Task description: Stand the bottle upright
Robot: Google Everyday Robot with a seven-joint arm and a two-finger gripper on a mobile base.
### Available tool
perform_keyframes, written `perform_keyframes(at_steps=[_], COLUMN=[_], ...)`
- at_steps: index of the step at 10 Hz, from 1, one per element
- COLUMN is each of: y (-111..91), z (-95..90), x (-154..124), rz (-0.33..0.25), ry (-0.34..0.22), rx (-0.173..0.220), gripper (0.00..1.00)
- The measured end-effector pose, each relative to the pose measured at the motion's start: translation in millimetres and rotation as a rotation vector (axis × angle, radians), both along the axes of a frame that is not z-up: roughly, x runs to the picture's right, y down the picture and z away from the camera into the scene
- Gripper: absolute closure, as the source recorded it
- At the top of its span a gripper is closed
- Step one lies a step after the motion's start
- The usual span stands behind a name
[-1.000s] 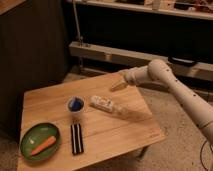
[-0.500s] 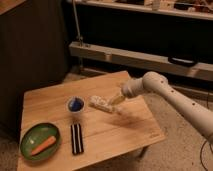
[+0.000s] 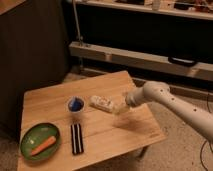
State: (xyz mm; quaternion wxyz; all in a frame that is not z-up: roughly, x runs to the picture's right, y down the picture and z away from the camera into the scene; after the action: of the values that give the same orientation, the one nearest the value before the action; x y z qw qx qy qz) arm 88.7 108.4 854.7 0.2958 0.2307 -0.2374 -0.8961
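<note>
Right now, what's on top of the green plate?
An orange carrot lies on the green plate. The bit of plate beneath it is hidden. The claw is elsewhere, beside the lying bottle.

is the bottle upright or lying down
Lying down: the bottle rests lengthwise on the table; the hand is at its end away from the blue cup.

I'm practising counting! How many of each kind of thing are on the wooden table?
bottle: 1
blue cup: 1
green plate: 1
carrot: 1
black striped block: 1
Total: 5
The gripper is at the bottle's end farthest from the blue cup.
</note>
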Motion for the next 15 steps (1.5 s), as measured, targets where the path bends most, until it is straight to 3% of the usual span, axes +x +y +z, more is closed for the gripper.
perform_keyframes(at_steps=[3, 8, 11, 13, 15], y=[25, 33, 33, 25, 15], z=[12.6, 23.1, 27.8, 27.4, 27.3], x=[2, 7, 4, 8, 4], rz=[0.109, 0.191, 0.249, 0.329, 0.320], ry=[0.008, -0.004, -0.087, -0.207, -0.257], rx=[-0.009, 0.019, 0.023, 0.066, 0.078], gripper=[0.20, 0.20, 0.20, 0.20, 0.20])
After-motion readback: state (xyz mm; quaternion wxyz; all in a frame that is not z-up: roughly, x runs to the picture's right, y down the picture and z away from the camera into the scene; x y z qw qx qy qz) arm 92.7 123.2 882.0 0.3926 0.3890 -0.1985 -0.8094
